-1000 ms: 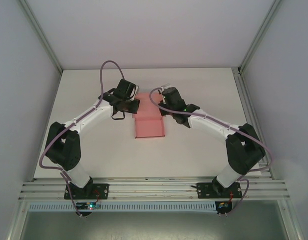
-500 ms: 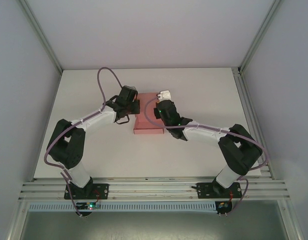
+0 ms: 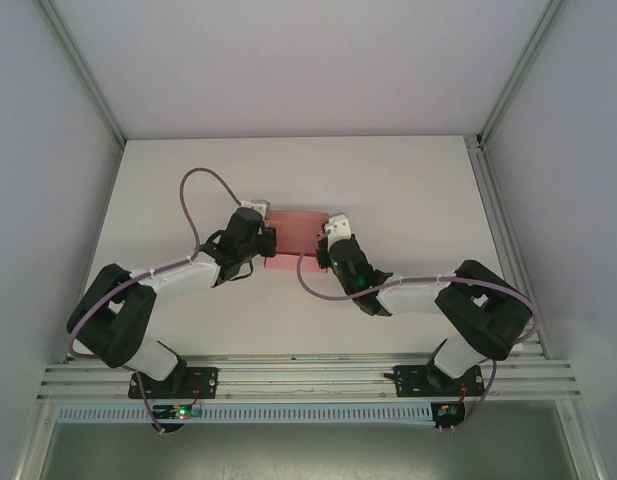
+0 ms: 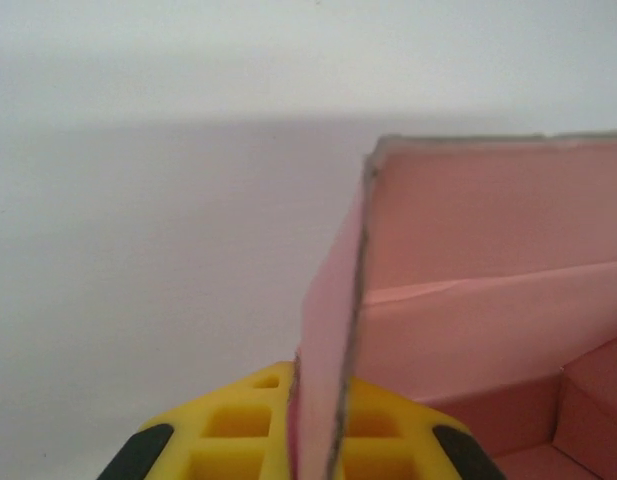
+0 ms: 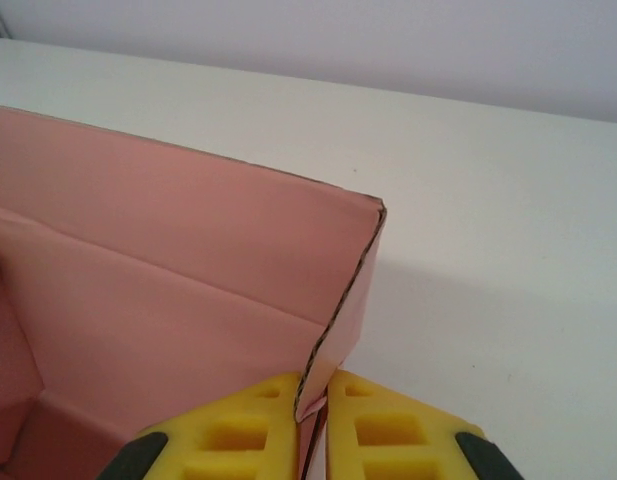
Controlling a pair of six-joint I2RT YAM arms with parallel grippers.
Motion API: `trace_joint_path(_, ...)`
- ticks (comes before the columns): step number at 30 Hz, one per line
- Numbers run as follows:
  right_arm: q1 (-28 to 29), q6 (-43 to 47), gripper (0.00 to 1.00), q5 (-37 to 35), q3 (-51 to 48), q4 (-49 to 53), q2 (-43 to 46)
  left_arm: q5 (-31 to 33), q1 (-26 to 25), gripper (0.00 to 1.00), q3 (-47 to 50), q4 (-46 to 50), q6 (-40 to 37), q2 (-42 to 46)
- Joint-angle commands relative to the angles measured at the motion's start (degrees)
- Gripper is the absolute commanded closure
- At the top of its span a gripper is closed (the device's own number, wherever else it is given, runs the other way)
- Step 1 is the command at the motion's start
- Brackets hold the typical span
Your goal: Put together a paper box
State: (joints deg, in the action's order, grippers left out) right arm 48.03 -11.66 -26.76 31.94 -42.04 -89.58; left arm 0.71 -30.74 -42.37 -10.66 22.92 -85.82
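The paper box (image 3: 293, 238) is pink card, partly folded, on the white table between the two arms. My left gripper (image 3: 265, 243) is shut on its left side wall; in the left wrist view that wall (image 4: 333, 330) stands upright, pinched between the yellow fingers (image 4: 228, 430). My right gripper (image 3: 328, 240) is shut on the right side wall (image 5: 348, 300), whose corrugated edge runs down between the yellow pads (image 5: 388, 430). The back panel (image 5: 168, 230) rises behind both walls. The box floor is mostly hidden.
The white table (image 3: 408, 190) is bounded by grey walls on three sides, with metal posts at the back corners. An aluminium rail (image 3: 308, 378) runs along the near edge at the arm bases. Purple cables (image 3: 198, 190) loop above the left arm.
Both arms have drawn back toward the near edge, bringing the box along. The front panel that lay flat a second ago no longer shows spread out; the box looks shorter now.
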Motion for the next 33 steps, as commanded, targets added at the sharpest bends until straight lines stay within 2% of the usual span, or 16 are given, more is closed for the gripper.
trace_joint_path(1,3.8,1.7,0.88,8.3,-2.4,-4.1,2.0,-7.3,-4.2,0.89,3.0,-7.0,-3.7,2.0)
trace_joint_path(8,7.7,3.6,0.91,6.9,-8.2,-4.0,6.2,-7.0,-7.3,0.87,9.2,-9.8,-4.8,6.4)
trace_joint_path(13,10.4,3.8,0.93,3.1,-11.0,-3.6,8.2,-7.7,-8.1,0.75,13.2,-10.1,-3.6,10.4)
trace_joint_path(17,12.9,3.7,0.94,-0.5,-11.8,-2.3,8.8,-7.3,-8.6,0.62,13.9,-5.4,-2.1,14.3)
trace_joint_path(19,14.4,4.0,0.94,-2.5,-12.0,-2.1,8.5,-7.5,-8.9,0.52,14.0,-2.8,-1.5,16.7)
trace_joint_path(21,16.0,4.5,0.96,-6.2,-11.9,-1.8,8.0,-8.4,-9.0,0.48,14.3,-1.4,-0.4,19.7)
trace_joint_path(22,16.6,4.6,0.96,-8.0,-11.7,-1.3,7.8,-8.4,-9.1,0.42,14.3,-0.3,0.1,21.5)
trace_joint_path(23,16.9,4.7,0.97,-8.7,-11.6,-1.4,7.7,-7.7,-9.2,0.31,14.3,0.7,0.7,22.9)
trace_joint_path(24,17.0,4.9,0.97,-9.0,-11.6,-1.2,7.7,-6.6,-9.2,0.14,14.0,2.3,1.0,24.4)
trace_joint_path(26,17.0,5.4,0.97,-9.5,-11.3,-0.9,7.8,-2.8,-9.2,0.0,12.9,7.1,2.6,27.5)
trace_joint_path(28,17.0,6.4,0.97,-9.5,-11.4,-0.9,8.4,-0.3,-9.2,0.0,10.7,12.9,5.1,30.1)
trace_joint_path(33,17.6,7.7,0.98,-9.0,-11.6,-0.8,8.7,-0.4,-9.2,0.0,2.6,26.9,11.7,33.1)
